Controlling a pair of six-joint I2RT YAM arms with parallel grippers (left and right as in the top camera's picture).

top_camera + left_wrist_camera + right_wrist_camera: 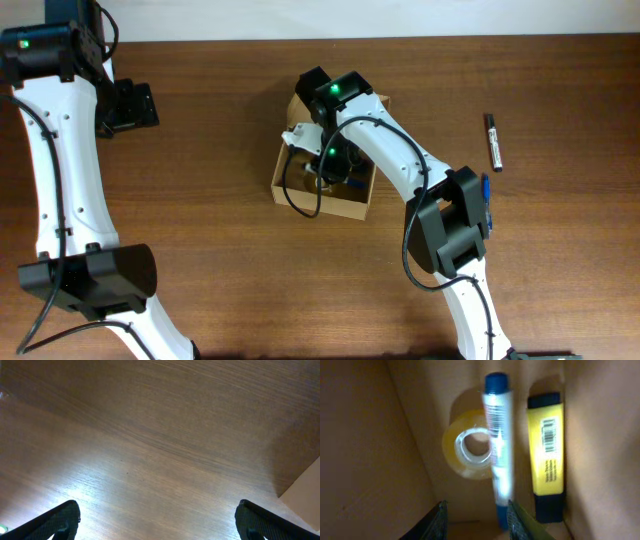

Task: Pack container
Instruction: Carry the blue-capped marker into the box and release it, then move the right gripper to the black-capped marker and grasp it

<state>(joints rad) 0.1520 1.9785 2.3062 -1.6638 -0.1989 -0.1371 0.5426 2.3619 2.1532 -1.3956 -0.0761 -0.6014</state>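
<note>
At frame centre the right pincer (477, 510) is hanging unclenched inside the container (345, 208), letting the pen (499, 440) settle beside the tape (470, 455), while the left pincer (157, 510) is idling spread wide.

The box (283, 182) sits mid-worktop (200, 150), a marker (493, 141) toward the right edge. In the box, a pen (499, 440) crosses over a tape roll (465, 452), with a highlighter (546, 450) beside them.

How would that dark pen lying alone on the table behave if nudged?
The pen looks slim and probably round, so a sideways push would likely roll it. Being small and straight, it is probably stiff and light to lift.
</note>
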